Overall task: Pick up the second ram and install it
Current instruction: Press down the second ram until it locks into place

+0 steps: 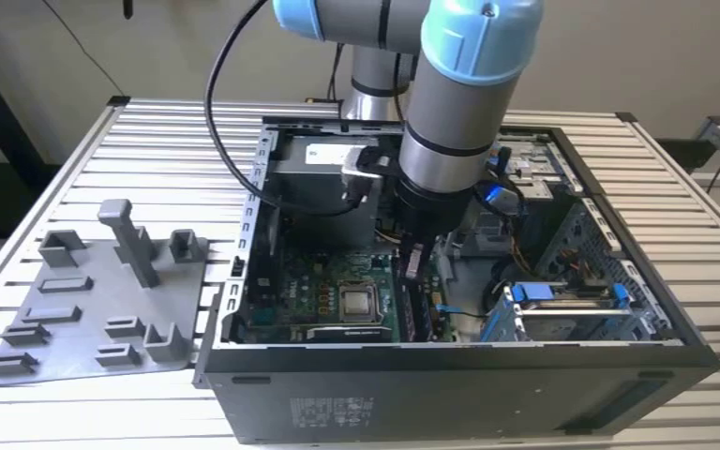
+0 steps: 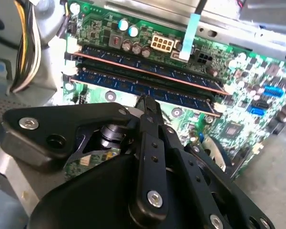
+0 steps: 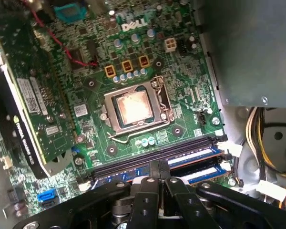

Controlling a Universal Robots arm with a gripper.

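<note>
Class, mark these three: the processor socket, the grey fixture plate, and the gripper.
processor socket point(image 3: 133, 106): first wrist view, on its metal lid.
grey fixture plate point(image 1: 79, 314): exterior view, on its flat base.
gripper point(image 2: 145, 102): second wrist view, at its fingertips.

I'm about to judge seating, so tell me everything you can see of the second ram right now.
In the second wrist view, the second ram is a long, thin, dark stick with a row of flat chips and a copper-coloured line along one edge. It stands on edge along its slot on the green motherboard, parallel to and close beside another stick. The tool tip sits at its upper edge near mid-length. Whether its ends are latched cannot be told.
</note>
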